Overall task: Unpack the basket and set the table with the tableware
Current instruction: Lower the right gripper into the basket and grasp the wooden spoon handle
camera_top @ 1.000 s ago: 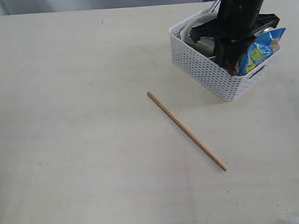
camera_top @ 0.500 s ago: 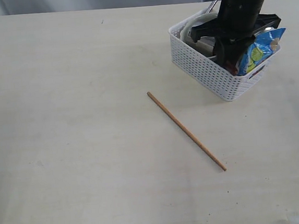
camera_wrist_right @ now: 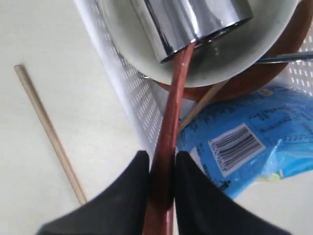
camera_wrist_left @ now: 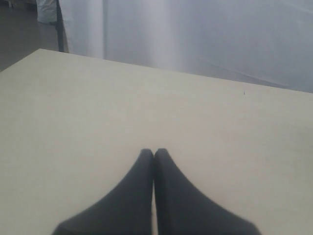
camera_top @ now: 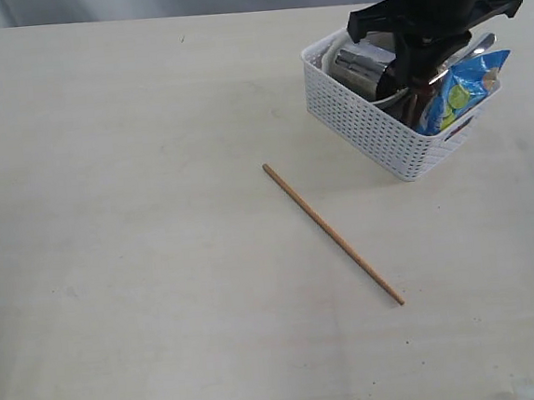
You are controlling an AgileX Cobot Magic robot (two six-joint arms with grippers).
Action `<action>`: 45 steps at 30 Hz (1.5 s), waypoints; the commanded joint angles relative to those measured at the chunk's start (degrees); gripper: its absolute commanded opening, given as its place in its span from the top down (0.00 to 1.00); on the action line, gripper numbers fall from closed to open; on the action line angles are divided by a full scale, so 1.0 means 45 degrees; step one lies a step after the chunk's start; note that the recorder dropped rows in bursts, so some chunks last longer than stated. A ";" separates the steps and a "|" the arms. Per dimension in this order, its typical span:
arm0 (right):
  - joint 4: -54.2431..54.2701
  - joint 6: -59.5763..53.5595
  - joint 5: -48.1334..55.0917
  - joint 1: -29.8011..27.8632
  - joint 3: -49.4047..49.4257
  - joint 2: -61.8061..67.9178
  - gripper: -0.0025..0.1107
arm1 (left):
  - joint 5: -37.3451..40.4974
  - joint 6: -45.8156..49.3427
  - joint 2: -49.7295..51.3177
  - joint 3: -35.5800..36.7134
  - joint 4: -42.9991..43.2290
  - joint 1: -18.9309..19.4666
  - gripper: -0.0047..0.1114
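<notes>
The white basket (camera_top: pixel 373 125) stands at the table's (camera_top: pixel 156 219) far right. Inside it a steel cup (camera_wrist_right: pixel 190 19) lies in the cream bowl (camera_wrist_right: pixel 225 63), over the brown plate (camera_wrist_right: pixel 249 85). My right gripper (camera_wrist_right: pixel 162 159) is shut on the handle of the red-brown wooden spoon (camera_wrist_right: pixel 175 103), whose far end lies over the cup's rim. A chopstick (camera_wrist_right: pixel 201 104) leans inside the basket, and another chopstick (camera_top: pixel 334 235) lies on the table. A steel utensil handle (camera_wrist_right: pixel 286 57) rests on the bowl's rim. My left gripper (camera_wrist_left: pixel 154 152) is shut with nothing in it, over bare table.
A blue snack packet (camera_top: pixel 463 89) fills the basket's near right end, beside the spoon. The table's far edge (camera_wrist_left: pixel 146 66) meets a pale curtain. The right arm (camera_top: pixel 432 3) hangs over the basket.
The right arm has risen and turned over the basket, uncovering the steel cup in the exterior view. The chopstick on the table has not moved.
</notes>
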 commanded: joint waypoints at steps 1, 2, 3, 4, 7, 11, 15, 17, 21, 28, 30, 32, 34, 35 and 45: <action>-0.0122 0.0047 -0.0034 -0.0010 0.0046 -0.0411 0.98 | -0.0037 0.0019 -0.0043 0.0048 0.0058 0.0038 0.96; -0.0122 0.0047 -0.0034 -0.0010 0.0046 -0.0486 0.98 | -0.0037 0.0019 -0.0043 0.0048 0.0058 0.0038 0.96; -0.0122 0.0047 -0.0034 -0.0010 0.0066 -0.0587 0.98 | -0.0037 0.0019 -0.0043 0.0048 0.0058 0.0038 0.96; -0.0122 0.0047 -0.0034 -0.0010 0.0136 -0.0660 0.98 | -0.0037 0.0019 -0.0043 0.0048 0.0058 0.0038 0.96; -0.0122 0.0047 -0.0034 -0.0010 0.0521 -0.0882 0.98 | -0.0037 0.0019 -0.0043 0.0048 0.0058 0.0038 0.96; -0.0156 0.0022 -0.0034 -0.0010 0.1071 -0.1154 0.98 | -0.0037 0.0019 -0.0043 0.0048 0.0058 0.0038 0.96; -0.0156 0.0022 -0.0034 -0.0010 0.1263 -0.1452 0.98 | -0.0037 0.0019 -0.0043 0.0048 0.0058 0.0038 0.96; -0.0156 0.0022 -0.0034 -0.0010 0.1263 -0.1638 0.98 | -0.0037 0.0019 -0.0043 0.0048 0.0058 0.0038 0.96; -0.0156 0.0022 -0.0034 -0.0010 0.1263 -0.1989 0.98 | -0.0037 -0.0013 -0.0043 0.0048 0.0058 0.0038 0.96; -0.0156 0.0022 -0.0034 -0.0010 0.1263 -0.2141 0.98 | -0.0037 -0.0013 -0.0043 0.0048 0.0058 0.0038 0.96; -0.0156 0.0022 -0.0034 -0.0010 0.1286 -0.2142 0.98 | -0.0037 -0.0013 -0.0043 0.0048 0.0058 0.0038 0.96; -0.0156 0.0022 -0.0034 -0.0010 0.1286 -0.2142 0.98 | -0.0037 -0.0013 -0.0043 0.0048 0.0058 0.0038 0.96; -0.0156 -0.0076 -0.0034 -0.0010 0.1277 -0.2142 0.98 | -0.0037 -0.0013 -0.0043 0.0048 0.0058 0.0038 0.96; -0.0120 -0.0190 -0.0034 -0.0010 0.1277 -0.2142 0.98 | -0.0037 -0.0013 -0.0043 0.0048 0.0058 0.0038 0.96; 0.0900 -0.1003 -0.0034 -0.0010 0.1277 -0.0463 0.69 | -0.0037 -0.0013 -0.0043 0.0048 0.0058 0.0038 0.96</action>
